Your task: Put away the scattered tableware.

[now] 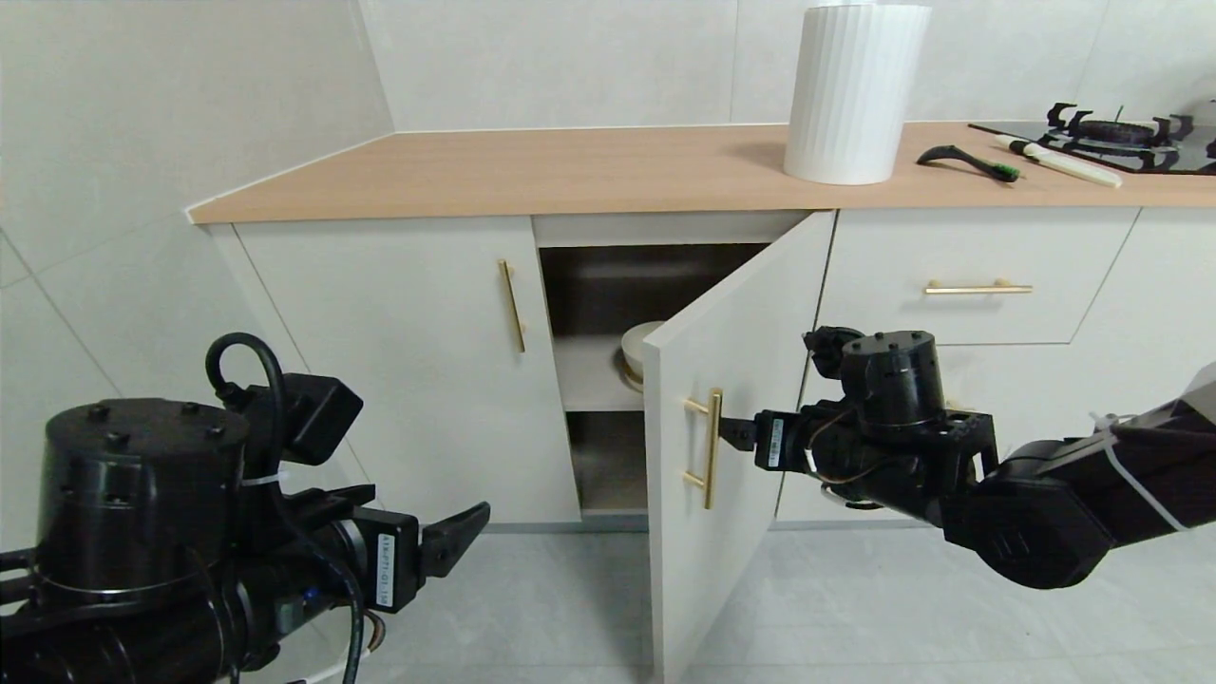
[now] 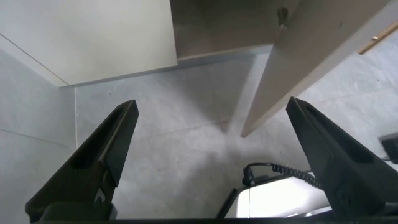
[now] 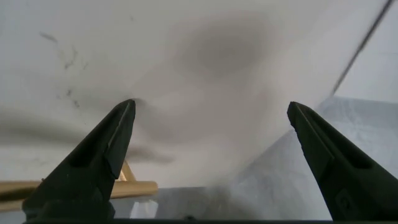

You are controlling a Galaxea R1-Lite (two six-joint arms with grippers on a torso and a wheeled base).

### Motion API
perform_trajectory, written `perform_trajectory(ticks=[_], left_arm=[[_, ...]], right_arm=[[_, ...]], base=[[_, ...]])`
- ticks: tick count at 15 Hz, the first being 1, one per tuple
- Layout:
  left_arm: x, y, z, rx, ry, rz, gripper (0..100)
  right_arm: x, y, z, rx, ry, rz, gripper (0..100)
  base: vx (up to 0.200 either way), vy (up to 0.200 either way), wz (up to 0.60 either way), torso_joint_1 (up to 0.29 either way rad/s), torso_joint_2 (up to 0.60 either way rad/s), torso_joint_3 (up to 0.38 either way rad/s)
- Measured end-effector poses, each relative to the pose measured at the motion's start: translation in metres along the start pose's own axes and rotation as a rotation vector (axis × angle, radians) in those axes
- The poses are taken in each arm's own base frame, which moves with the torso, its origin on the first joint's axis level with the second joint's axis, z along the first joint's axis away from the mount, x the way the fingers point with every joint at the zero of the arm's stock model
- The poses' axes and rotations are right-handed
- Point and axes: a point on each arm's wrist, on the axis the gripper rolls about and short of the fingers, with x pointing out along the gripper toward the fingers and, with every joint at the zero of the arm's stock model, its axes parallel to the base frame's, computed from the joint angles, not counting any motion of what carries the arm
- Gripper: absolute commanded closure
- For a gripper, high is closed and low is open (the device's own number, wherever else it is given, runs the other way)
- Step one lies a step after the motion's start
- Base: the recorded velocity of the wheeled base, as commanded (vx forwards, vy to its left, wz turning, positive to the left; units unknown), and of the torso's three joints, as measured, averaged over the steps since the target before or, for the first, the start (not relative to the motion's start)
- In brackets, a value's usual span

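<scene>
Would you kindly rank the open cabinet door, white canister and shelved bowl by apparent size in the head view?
Largest: open cabinet door, nearest the camera.
Middle: white canister.
Smallest: bowl, partly hidden behind the door.

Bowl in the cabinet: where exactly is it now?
Head view, centre: the bowl sits on the shelf inside the open cabinet, its right part hidden behind the open door.

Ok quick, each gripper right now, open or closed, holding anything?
Left gripper: open, holding nothing.
Right gripper: open, holding nothing, close to the door handle.
</scene>
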Motion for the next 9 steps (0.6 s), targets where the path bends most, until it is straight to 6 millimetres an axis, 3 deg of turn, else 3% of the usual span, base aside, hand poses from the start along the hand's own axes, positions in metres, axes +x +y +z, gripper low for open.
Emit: perform_trajectory(ticks=[4,9], left_arm=[[-0.001,0.001,0.000,0.023,-0.002,0.001,0],[-0.002,0.001,0.001,0.023,-0.007,0.002,0]], right_arm=[[0.005,-0.003,-0.009,0.002,0.021,-0.011,0],[0.016,0.000,-0.006,0.035,-0.090,0.023,0]], base=[[0.000,0.000,0.00,0.000,0.00,0.000],[0.200,0.000,0.00,0.000,0.00,0.004]])
